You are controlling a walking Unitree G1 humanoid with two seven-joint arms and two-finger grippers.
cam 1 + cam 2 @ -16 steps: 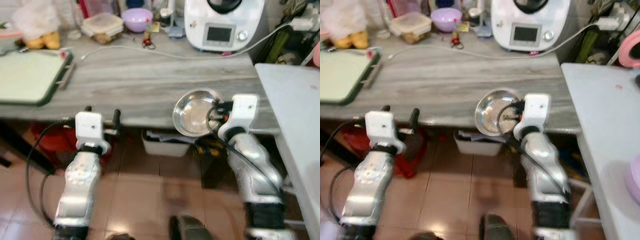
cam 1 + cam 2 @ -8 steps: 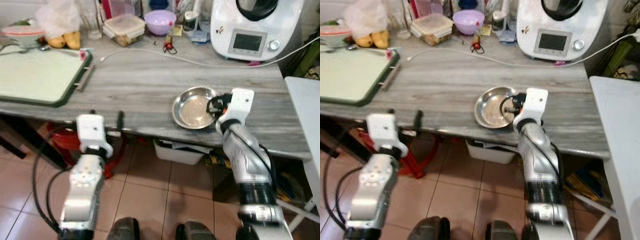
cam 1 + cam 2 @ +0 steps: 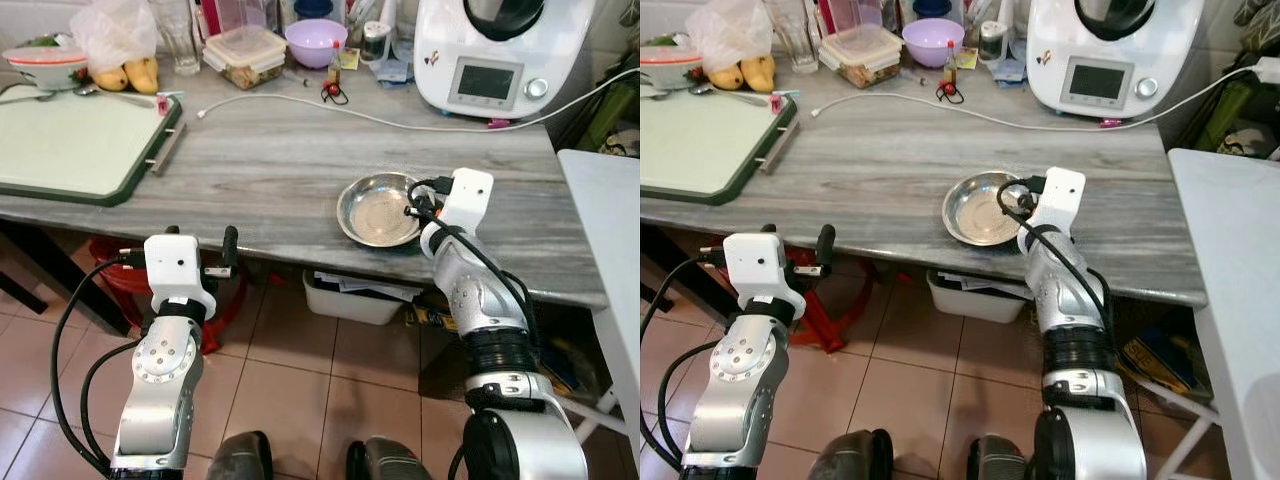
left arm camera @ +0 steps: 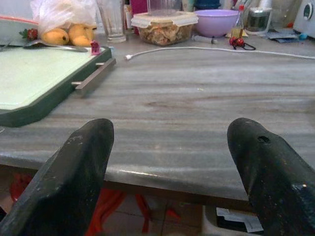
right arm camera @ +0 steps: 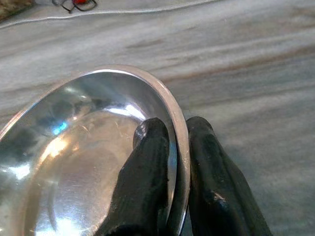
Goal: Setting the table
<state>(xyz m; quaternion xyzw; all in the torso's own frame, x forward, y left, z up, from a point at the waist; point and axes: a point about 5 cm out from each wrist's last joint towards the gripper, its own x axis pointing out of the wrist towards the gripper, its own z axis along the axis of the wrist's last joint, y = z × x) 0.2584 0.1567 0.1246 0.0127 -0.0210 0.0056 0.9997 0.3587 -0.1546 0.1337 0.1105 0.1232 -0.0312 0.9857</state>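
— What does the surface look like from your station?

— I see a long grey wood-grain table [image 3: 270, 170] with a brown tiled floor [image 3: 300, 390] under it. The steel bowl [image 3: 378, 208] sits on the table near its front edge, right of centre. My right tool [image 5: 172, 142] is clamped on the bowl's rim, one black finger inside and one outside (the right wrist view shows this plainly).

— And the other arm?

— The left tool [image 4: 170, 162] hangs just in front of the table edge, slightly above its height, with its fingers [image 4: 78, 167] wide apart and nothing between them.

— What else is on the table?

— At my left there is a pale green tray [image 3: 70, 145] with a dark green rim and a metal handle. Behind it stand a bag of yellow fruit [image 3: 125, 40], a red-rimmed bowl [image 3: 42, 65] with a spoon [image 4: 49, 45] beside it, and a drinking glass [image 3: 182, 40]. Further along the back are a lidded food container [image 3: 243, 55], a purple bowl [image 3: 316, 40] and a small red-capped bottle [image 3: 333, 72]. A white kitchen machine [image 3: 485, 55] with a screen and a knob stands at the back right. A white cable [image 3: 330, 105] runs across the table toward it.

— And the room around it?

— A white table [image 3: 1240, 290] stands at my right, at an angle to the grey one. Beneath the grey table I see a white bin [image 3: 355, 298] and something red [image 3: 115, 270] I cannot identify.
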